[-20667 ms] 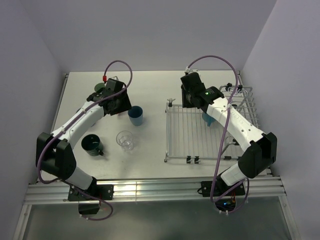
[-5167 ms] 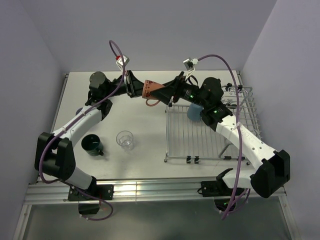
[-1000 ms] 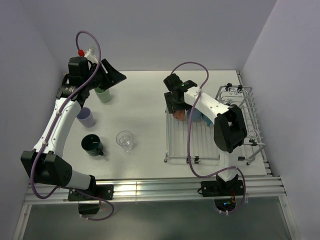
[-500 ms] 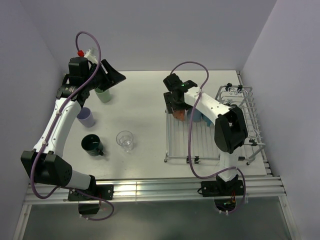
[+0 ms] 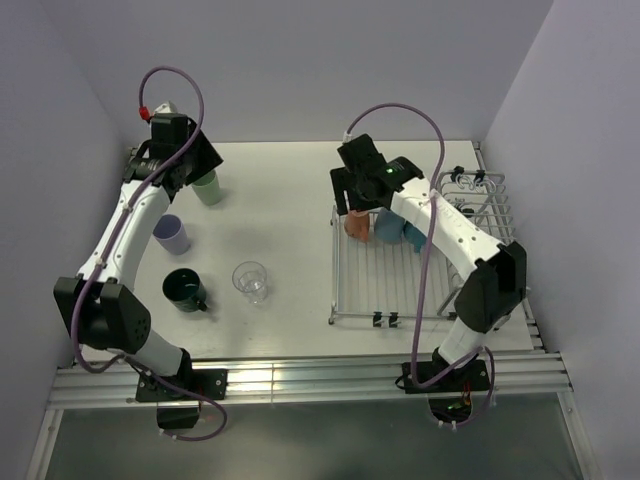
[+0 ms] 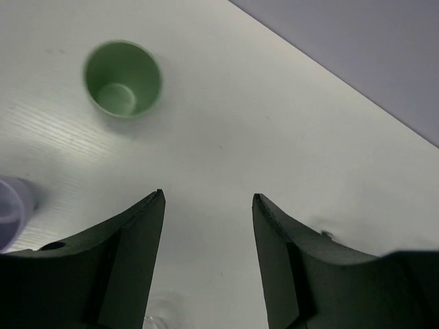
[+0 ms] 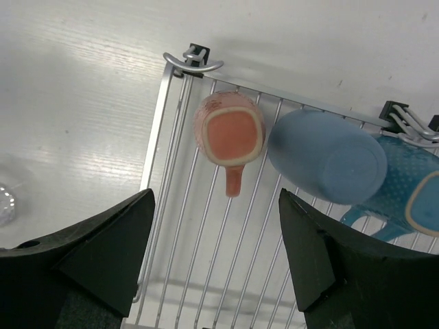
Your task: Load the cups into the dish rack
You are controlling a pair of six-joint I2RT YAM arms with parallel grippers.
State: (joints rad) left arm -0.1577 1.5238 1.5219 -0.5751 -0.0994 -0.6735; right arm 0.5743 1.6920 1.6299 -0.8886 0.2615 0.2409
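The silver wire dish rack (image 5: pixel 400 285) stands at the right. An orange mug (image 5: pixel 357 227), a light blue mug (image 5: pixel 388 228) and a blue mug (image 5: pixel 414 236) rest bottom-up at its far end. The right wrist view also shows the rack (image 7: pixel 206 260), the orange mug (image 7: pixel 229 129), the light blue mug (image 7: pixel 326 156) and the blue mug (image 7: pixel 405 188). My right gripper (image 5: pixel 358 197) (image 7: pixel 216 193) is open and empty above the orange mug. My left gripper (image 5: pixel 193 165) (image 6: pixel 208 196) is open and empty, above the pale green cup (image 5: pixel 207 188) (image 6: pixel 122 79).
A lavender cup (image 5: pixel 171 234) (image 6: pixel 10 212), a dark green mug (image 5: pixel 184 289) and a clear glass tumbler (image 5: pixel 251 281) stand on the left half of the table. The rack's raised wire side section (image 5: pixel 490 215) stands at the far right.
My right gripper has lifted up off the orange mug, which stays in the rack. My left wrist has turned down and drawn in a little over the pale green cup.
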